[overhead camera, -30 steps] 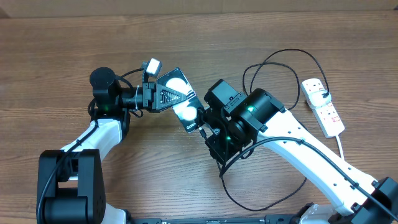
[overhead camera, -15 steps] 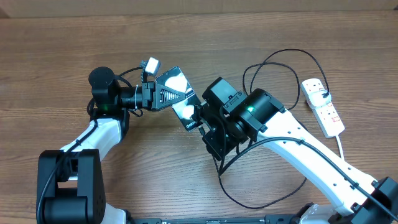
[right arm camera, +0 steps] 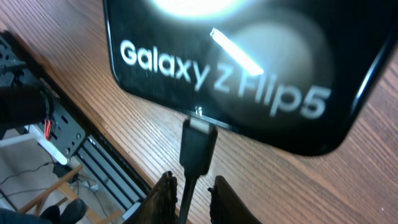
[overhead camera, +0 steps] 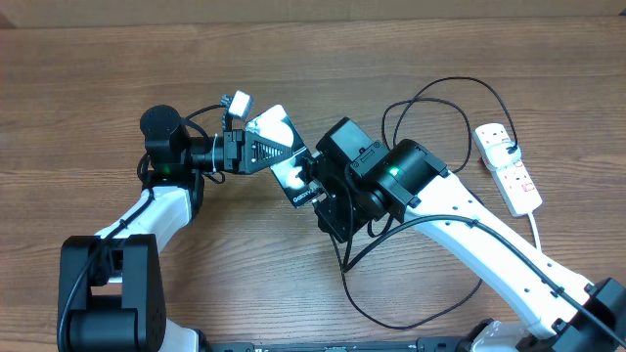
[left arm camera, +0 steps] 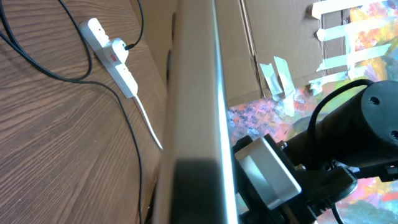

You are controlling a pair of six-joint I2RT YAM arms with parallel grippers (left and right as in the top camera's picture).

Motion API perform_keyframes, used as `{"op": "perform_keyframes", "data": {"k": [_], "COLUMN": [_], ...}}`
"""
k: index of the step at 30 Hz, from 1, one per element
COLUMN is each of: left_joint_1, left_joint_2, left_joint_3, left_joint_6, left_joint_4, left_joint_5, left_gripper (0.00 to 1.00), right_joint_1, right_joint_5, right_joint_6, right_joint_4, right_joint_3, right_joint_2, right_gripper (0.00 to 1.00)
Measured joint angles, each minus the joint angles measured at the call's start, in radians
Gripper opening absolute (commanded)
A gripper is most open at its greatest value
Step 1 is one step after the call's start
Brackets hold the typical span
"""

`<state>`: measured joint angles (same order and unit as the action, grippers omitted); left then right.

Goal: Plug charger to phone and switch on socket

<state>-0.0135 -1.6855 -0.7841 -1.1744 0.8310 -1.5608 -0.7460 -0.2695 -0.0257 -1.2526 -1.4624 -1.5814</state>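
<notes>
A brown wood-grain tabletop [overhead camera: 98,78] stretching beneath two arms, left gripper [overhead camera: 284,154] clamping a glossy black rectangular phone [right arm camera: 249,74] tilted above it, thin black charger cable [overhead camera: 460,81] bringing its connector tip [right arm camera: 199,146] against the phone's lower edge, right gripper [right arm camera: 189,190] fingers standing narrowly apart around the cable just behind that tip.

We're looking at a seriously glossy black phone [right arm camera: 249,68], its glass-smooth face throwing back white glare, and its side rim [left arm camera: 219,93] looks silvery and metallic. The table [overhead camera: 98,78] is brown wood grain, matt and lightly textured. The charger cable [overhead camera: 445,88] reads as matt black rubbery plastic, same for its connector [right arm camera: 198,146]. The power strip [overhead camera: 514,176] near the table's right edge is smooth white plastic, like the arm shells [overhead camera: 499,249].
</notes>
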Motion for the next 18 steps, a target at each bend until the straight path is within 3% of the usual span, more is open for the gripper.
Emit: {"op": "perform_keyframes", "data": {"k": [5,9,18], "left_joint_1": [0.000,0.000,0.000], "left_joint_2": [0.000,0.000,0.000], "left_joint_3": [0.000,0.000,0.000], "left_joint_6": [0.000,0.000,0.008], "left_joint_4": [0.000,0.000,0.001], "left_joint_5": [0.000,0.004,0.037], "left_gripper": [0.04,0.04,0.04], "right_joint_1": [0.000,0.000,-0.003], "right_joint_5": [0.002,0.043,0.101], "right_joint_6": [0.001,0.033,0.064], "right_joint_4": [0.032,0.052,0.074], "right_joint_3": [0.000,0.000,0.000], "right_joint_2": [0.000,0.000,0.000], "right_gripper": [0.18,0.04,0.04]}}
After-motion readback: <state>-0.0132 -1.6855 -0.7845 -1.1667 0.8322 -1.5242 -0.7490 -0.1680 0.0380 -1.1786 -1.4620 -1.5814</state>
